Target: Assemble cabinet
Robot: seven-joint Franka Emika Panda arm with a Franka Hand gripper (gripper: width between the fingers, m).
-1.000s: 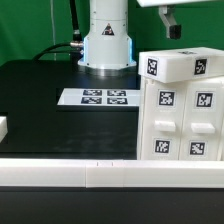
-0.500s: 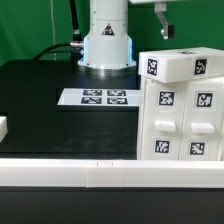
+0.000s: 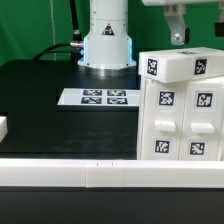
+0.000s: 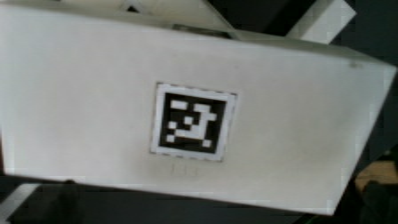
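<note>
The cabinet (image 3: 180, 105) is a large white box with several black-and-white marker tags and drawer-like blocks on its front. It stands on the black table at the exterior view's right. My gripper (image 3: 178, 33) hangs just above the cabinet's top, apart from it, with nothing seen in it. Its fingers are wide open. In the wrist view a white face of the cabinet (image 4: 107, 90) with one marker tag (image 4: 192, 122) fills the picture, and the fingertips do not show.
The marker board (image 3: 98, 97) lies on the table before the robot base (image 3: 107, 40). A small white block (image 3: 3, 128) sits at the exterior view's left edge. A white rail (image 3: 90, 176) runs along the front.
The gripper has turned above the cabinet's top. The cabinet and the other parts have not moved.
</note>
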